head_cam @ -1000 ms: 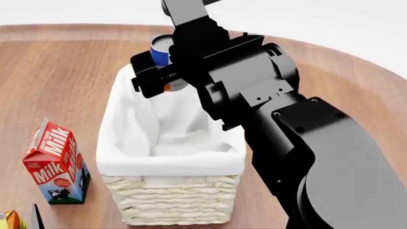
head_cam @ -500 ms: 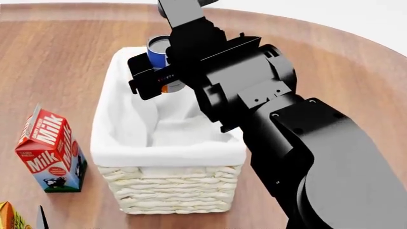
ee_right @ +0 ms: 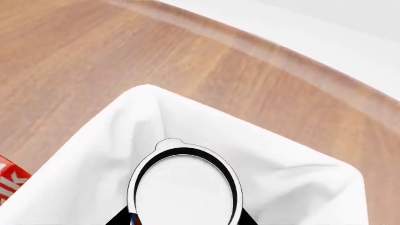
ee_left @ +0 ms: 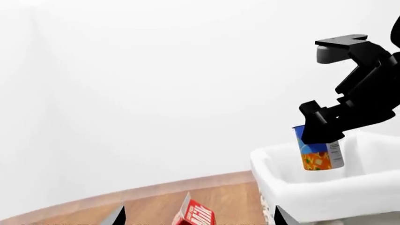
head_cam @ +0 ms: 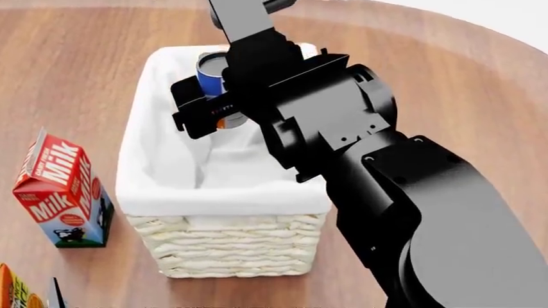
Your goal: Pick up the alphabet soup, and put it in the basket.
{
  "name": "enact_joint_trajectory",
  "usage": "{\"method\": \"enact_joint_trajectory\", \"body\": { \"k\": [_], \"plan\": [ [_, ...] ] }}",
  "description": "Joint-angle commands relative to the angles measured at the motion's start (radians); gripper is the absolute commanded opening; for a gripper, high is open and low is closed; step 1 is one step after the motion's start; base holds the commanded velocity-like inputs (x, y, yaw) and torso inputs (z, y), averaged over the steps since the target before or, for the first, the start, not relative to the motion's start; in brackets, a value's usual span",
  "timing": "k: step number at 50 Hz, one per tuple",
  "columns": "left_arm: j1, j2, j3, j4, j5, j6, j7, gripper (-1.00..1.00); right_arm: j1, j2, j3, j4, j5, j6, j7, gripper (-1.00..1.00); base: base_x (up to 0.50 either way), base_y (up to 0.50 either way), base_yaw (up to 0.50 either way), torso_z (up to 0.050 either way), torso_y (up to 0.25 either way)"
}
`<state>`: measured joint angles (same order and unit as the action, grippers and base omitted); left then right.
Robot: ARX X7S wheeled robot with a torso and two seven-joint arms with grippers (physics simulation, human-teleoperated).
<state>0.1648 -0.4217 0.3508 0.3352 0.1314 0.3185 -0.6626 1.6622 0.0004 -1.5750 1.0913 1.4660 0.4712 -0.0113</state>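
The alphabet soup (head_cam: 213,70), a blue-labelled can with an orange picture and a white top, hangs upright over the far end of the basket (head_cam: 224,253). My right gripper (head_cam: 215,106) is shut on its sides. In the right wrist view the can's white top (ee_right: 184,187) fills the space between the dark fingertips, with the white lining (ee_right: 275,159) below it. The left wrist view shows the can (ee_left: 320,154) held above the basket rim (ee_left: 293,185), its bottom level with the rim. My left gripper (ee_left: 198,220) is open and holds nothing, well apart from the basket.
A red and blue milk carton (head_cam: 60,192) stands on the wooden table (head_cam: 77,77) left of the basket. An orange carton (head_cam: 12,292) shows at the lower left corner. My right arm (head_cam: 411,212) covers the basket's right side.
The right gripper has carried the can from above the basket's far rim to over its inside. The head view has shifted, so the basket and milk carton sit higher and slightly further left.
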Motion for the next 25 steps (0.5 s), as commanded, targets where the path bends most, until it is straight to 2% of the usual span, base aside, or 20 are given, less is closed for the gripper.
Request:
{"method": "enact_joint_trajectory", "body": {
  "k": [1,25],
  "plan": [
    [0.002,-0.001,0.002,0.001,0.006,0.004,-0.006,1.00,0.005,0.000,0.021,-0.004,-0.041,-0.005,-0.009,-1.00,0.00,0.00,0.00,0.001,-0.057],
    [-0.003,-0.003,0.009,-0.005,0.007,0.006,-0.009,1.00,0.009,0.000,0.022,-0.008,-0.046,0.000,-0.012,-1.00,0.00,0.00,0.00,0.000,-0.055]
  ]
}}
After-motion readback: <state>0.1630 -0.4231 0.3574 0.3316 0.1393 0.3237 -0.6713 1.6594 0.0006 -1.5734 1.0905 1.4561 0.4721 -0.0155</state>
